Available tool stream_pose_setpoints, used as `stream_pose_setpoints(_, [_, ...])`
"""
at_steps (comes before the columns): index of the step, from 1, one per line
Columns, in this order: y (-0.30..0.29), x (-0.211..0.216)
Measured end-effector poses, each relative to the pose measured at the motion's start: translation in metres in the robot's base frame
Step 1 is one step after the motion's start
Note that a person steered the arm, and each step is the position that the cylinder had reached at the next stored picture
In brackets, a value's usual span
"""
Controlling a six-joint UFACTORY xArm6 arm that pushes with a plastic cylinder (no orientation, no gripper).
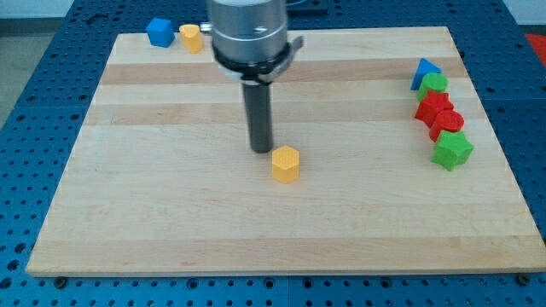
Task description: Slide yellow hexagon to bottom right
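Observation:
A yellow hexagon block (286,164) lies near the middle of the wooden board (171,213). My tip (260,151) rests on the board just to the view's left and slightly above the hexagon, very close to it; I cannot tell whether they touch. The rod hangs from the arm's grey body (247,34) at the view's top.
A blue block (159,32) and a second yellow block (190,37) sit at the top left corner. At the right edge stand a blue triangle (424,70), a green block (435,83), two red blocks (433,106) (446,122) and a green star (451,150).

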State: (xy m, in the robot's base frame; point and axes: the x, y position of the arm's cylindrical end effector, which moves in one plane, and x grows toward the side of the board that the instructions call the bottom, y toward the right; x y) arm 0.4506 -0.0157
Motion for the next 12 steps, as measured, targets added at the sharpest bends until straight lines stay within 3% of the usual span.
stream_pose_setpoints(1, [0.052, 0.013])
stream_pose_setpoints(2, [0.058, 0.015])
stream_pose_setpoints(4, [0.003, -0.004])
stream_pose_setpoints(6, [-0.007, 0.061])
stream_pose_setpoints(8, [0.018, 0.060])
stream_pose_setpoints(9, [-0.007, 0.067])
stream_pose_setpoints(10, [0.002, 0.070])
stream_pose_setpoints(12, [0.087, 0.070])
